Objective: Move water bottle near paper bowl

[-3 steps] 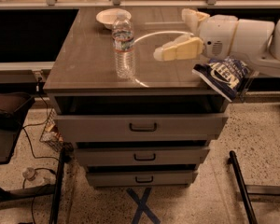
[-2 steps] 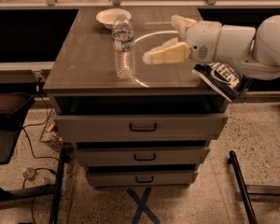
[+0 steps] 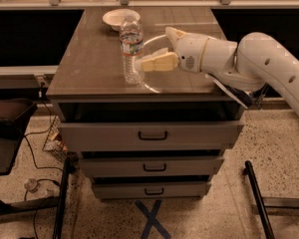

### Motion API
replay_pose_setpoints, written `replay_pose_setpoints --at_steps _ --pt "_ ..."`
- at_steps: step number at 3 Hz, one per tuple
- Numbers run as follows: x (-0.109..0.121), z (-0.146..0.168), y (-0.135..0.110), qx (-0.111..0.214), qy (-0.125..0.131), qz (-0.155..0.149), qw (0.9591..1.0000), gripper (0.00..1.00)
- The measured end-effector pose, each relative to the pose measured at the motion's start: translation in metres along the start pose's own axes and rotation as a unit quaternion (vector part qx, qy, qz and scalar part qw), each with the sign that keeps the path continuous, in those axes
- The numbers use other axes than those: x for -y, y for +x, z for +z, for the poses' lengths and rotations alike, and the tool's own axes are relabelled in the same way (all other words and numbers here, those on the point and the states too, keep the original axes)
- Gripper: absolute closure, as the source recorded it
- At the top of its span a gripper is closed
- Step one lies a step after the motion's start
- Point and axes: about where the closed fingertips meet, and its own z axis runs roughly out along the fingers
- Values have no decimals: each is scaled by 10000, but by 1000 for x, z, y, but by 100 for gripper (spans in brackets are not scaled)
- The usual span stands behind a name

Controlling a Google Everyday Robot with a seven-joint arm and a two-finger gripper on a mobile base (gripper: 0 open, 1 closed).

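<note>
The water bottle [image 3: 131, 51], clear and ribbed with a white cap and a pale red-marked label, stands upright on the brown table top [image 3: 89, 63], left of centre. The paper bowl [image 3: 120, 19], shallow and off-white, sits just behind it near the far edge. My gripper [image 3: 155, 49] is open and empty, reaching in from the right at the bottle's mid height. Its lower pale finger [image 3: 159, 62] ends right beside the bottle's right side; I cannot tell whether it touches. The upper finger [image 3: 173, 34] is farther back.
My white arm [image 3: 269, 63] crosses the table's right side and hides most of a dark snack bag [image 3: 235, 94] at the right edge. The table is a cabinet with drawers [image 3: 152, 135]. A shelf rail [image 3: 149, 4] runs behind. Cables [image 3: 32, 183] lie on the floor at left.
My gripper has moved left across the table, from well right of the bottle to right beside it. The bottle and the bowl have not moved.
</note>
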Motion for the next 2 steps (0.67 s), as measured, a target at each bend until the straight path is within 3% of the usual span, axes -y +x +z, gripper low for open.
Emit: replay_pose_setpoints --at_steps 1,2 --pt "3 20 4 133 -65 43 9999 0" --pt "2 41 -4 64 -265 -88 9996 20"
